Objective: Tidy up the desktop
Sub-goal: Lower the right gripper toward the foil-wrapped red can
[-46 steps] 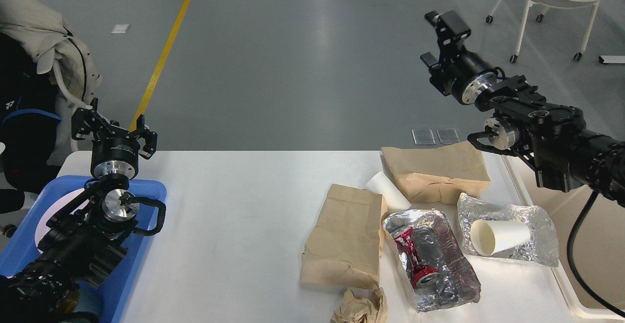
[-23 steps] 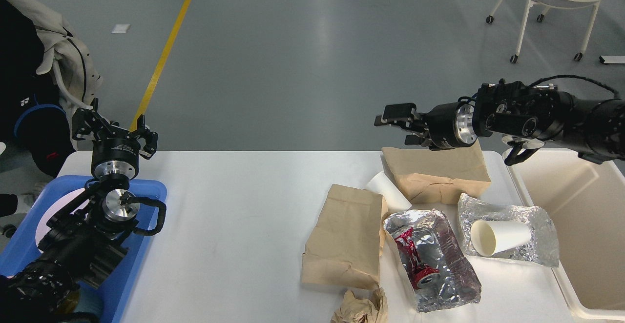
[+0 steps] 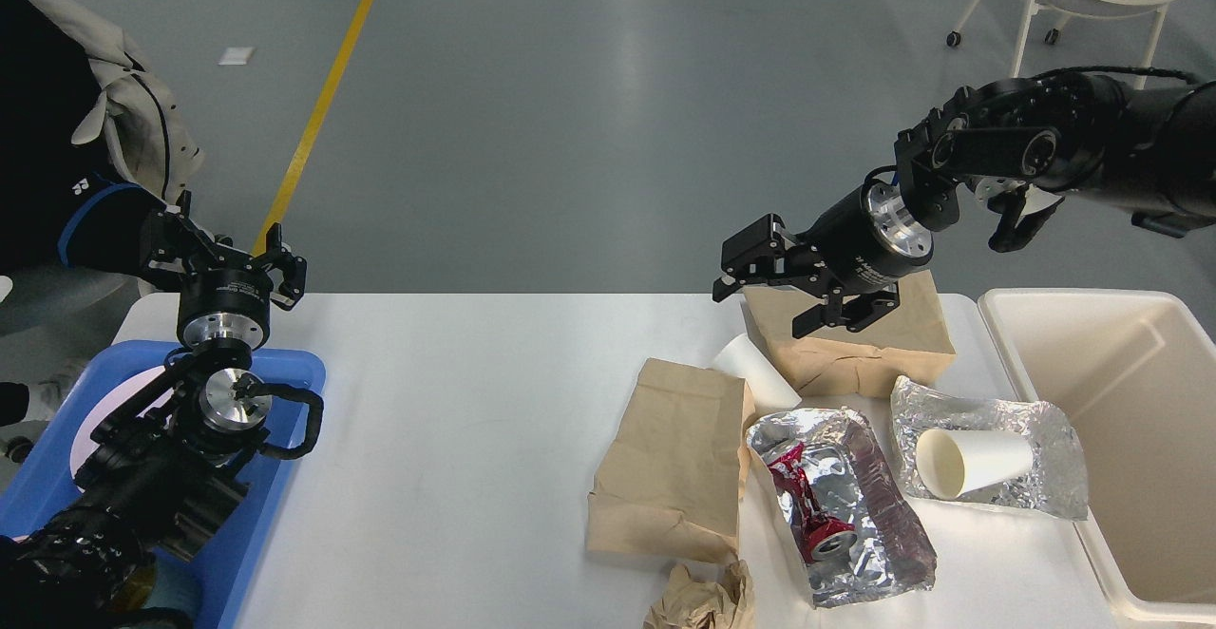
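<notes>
Head view: right gripper (image 3: pixel 803 298), swung down within the last second from high beyond the far brown paper bag, now hovering wide open and empty over it, pointing to a grasp by the white cup and near bag as the next tidying step. Left gripper (image 3: pixel 223 258) unmoved, open and empty at the far edge of the blue tray (image 3: pixel 294 372). White bench (image 3: pixel 456 401) bare through the middle, litter crowded right: near paper bag (image 3: pixel 670 458), crushed can (image 3: pixel 807 505) on foil (image 3: pixel 855 534), paper cup (image 3: pixel 974 463), bin just beside the right edge.
</notes>
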### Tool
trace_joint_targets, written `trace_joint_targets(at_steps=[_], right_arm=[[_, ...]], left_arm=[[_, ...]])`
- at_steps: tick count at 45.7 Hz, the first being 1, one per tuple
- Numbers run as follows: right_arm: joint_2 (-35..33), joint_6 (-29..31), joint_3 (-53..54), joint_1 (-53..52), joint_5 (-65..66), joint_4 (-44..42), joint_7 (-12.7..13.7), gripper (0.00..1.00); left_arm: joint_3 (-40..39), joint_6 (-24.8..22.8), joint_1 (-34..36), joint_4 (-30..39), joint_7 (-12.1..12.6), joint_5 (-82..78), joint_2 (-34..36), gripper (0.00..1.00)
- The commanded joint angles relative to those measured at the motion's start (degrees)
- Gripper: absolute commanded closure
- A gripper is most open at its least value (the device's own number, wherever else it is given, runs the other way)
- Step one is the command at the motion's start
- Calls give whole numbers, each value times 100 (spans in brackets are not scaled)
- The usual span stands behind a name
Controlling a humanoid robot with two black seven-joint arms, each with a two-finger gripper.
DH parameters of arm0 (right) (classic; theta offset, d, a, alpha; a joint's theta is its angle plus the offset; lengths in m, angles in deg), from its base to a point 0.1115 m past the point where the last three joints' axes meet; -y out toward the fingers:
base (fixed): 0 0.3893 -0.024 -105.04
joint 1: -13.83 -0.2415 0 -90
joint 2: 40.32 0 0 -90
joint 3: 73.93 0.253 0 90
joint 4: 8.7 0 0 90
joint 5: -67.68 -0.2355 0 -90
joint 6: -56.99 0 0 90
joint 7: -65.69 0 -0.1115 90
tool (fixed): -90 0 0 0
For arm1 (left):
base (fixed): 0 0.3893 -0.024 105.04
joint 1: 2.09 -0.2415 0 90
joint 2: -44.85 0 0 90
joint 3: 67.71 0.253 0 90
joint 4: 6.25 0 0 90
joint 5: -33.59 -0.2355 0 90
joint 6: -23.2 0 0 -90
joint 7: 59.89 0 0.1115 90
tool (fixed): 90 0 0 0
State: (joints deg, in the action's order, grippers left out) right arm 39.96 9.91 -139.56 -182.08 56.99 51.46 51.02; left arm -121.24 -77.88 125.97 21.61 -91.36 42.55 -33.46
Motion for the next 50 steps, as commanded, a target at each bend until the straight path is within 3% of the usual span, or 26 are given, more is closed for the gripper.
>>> trace_joint_targets(at_steps=[1,4,10,12,24,39,45,50], right_arm=[[23,-12,-116,-158,-320,496,113,0],[40,-3,-178,-220,-329,611,332,0],[119,-301,-231,-238,-320,936,1290,0],[163,-555,-240,-246,-329,1076,1440,0],[453,-1821,-108,210,-373,1323,1458,0],[787,-2736,235,1080,-311,1165,1520,0],[884,-3078,305,1441,-320,1051,1520,5],[937,-3334,349,1704,-320,998,1529,18]], left_arm=[[0,0,0,0,1,0,0,2],[0,0,0,0,1,0,0,2],[0,0,0,0,1,0,0,2],[-9,0,0,0,1,9,0,2],[-9,0,0,0,1,9,0,2],[0,0,0,0,-8,9,0,2],[0,0,0,0,1,0,0,2],[0,0,0,0,1,0,0,2]])
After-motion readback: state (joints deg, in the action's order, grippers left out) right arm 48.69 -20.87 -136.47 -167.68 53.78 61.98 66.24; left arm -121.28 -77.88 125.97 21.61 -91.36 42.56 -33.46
